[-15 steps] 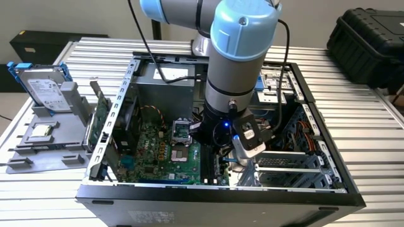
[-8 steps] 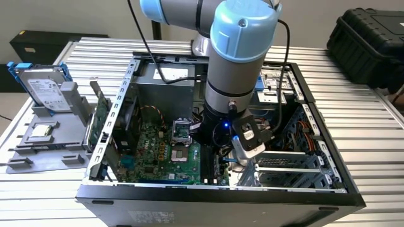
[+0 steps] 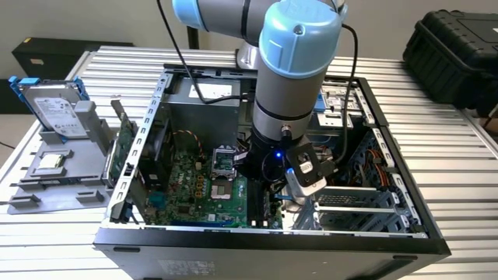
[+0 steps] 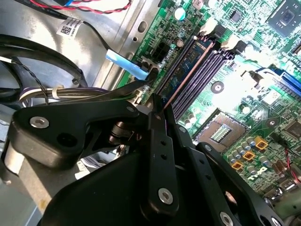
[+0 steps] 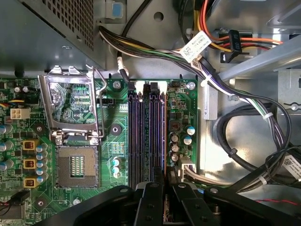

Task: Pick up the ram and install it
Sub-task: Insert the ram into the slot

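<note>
Second wrist view: ram [image 4: 188, 63] seated between slot edges.

A ribbed metal bench [image 3: 62, 233] spans the scene. Behind it stands a pale wall [image 3: 93, 20]. A black hard case [image 3: 455, 52] sits at the exterior view's right.

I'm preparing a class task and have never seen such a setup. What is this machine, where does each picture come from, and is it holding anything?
The machine is a robot arm reaching down into an open computer case on a ribbed metal table. The exterior view looks on from outside; both wrist views ride on the arm and look past its black gripper at the green motherboard. In the second wrist view the gripper is closed on the ram, a thin stick standing in the memory slots. A hard drive stands beside the case.
</note>
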Robot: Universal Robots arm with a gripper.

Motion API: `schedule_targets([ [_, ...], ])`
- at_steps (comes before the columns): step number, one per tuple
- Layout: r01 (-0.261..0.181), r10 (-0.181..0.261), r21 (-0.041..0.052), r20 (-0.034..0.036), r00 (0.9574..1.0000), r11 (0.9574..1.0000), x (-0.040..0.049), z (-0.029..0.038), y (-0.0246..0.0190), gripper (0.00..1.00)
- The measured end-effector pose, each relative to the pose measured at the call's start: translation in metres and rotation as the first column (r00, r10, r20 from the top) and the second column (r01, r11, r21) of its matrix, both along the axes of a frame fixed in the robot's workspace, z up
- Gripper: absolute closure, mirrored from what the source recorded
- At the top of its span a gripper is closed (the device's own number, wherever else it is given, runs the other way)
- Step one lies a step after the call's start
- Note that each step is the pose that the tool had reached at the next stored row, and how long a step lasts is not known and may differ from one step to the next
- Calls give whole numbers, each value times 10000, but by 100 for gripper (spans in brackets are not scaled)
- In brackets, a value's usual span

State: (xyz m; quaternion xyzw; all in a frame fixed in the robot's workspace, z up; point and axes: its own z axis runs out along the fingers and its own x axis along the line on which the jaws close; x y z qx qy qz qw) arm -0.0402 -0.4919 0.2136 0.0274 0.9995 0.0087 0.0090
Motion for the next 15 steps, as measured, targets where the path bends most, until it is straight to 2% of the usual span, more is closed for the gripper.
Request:
schedule_targets([
  [15, 13, -13, 84, 0, 10000, 10000, 11, 10, -9, 100],
])
